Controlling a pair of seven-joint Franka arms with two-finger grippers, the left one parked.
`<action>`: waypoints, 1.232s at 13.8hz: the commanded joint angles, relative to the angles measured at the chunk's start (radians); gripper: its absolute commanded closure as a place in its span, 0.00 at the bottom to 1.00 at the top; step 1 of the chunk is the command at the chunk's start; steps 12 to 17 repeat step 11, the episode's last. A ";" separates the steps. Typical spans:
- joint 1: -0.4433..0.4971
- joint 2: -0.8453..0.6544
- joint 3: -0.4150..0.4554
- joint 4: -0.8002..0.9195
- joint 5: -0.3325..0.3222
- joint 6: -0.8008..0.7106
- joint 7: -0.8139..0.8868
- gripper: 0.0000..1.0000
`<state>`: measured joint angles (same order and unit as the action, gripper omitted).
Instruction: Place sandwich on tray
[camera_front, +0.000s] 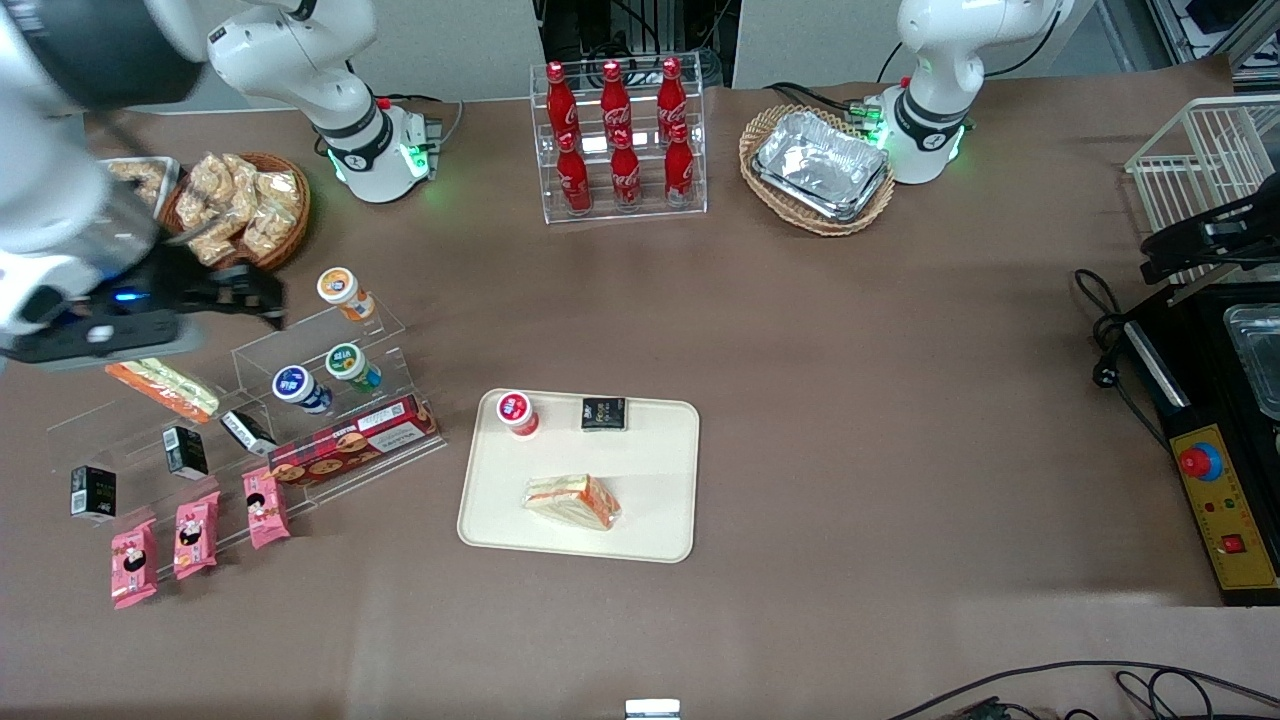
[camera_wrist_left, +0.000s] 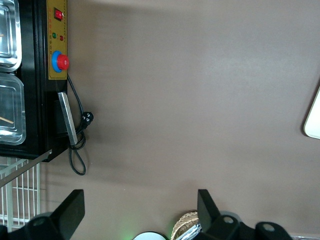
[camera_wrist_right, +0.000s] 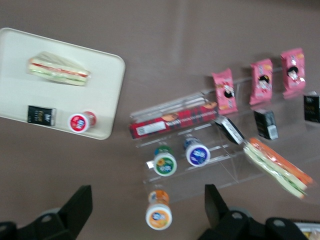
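Observation:
The sandwich (camera_front: 572, 502), a clear-wrapped wedge with tan bread and orange-red filling, lies flat on the cream tray (camera_front: 650, 450), toward the tray's edge nearest the front camera. It also shows on the tray (camera_wrist_right: 15, 90) in the right wrist view (camera_wrist_right: 59, 70). My right gripper (camera_front: 262, 300) hangs high over the acrylic shelf at the working arm's end of the table, well apart from the tray. In the right wrist view the gripper (camera_wrist_right: 148, 197) is open and empty above an orange-capped bottle (camera_wrist_right: 159, 215).
A red-lidded cup (camera_front: 517, 412) and a black packet (camera_front: 604, 413) sit on the tray. The acrylic shelf (camera_front: 300, 350) holds bottles, a red biscuit box (camera_front: 352, 440), pink packets and a second, pale-layered sandwich (camera_front: 165, 388). Cola rack (camera_front: 620, 140) and foil-tray basket (camera_front: 818, 168) stand near the arm bases.

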<state>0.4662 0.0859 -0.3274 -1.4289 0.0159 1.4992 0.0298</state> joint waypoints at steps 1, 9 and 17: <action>-0.222 -0.061 0.149 -0.059 -0.008 -0.019 -0.031 0.00; -0.397 -0.055 0.160 -0.070 0.003 -0.008 -0.148 0.00; -0.408 -0.052 0.172 -0.070 0.003 -0.013 -0.148 0.00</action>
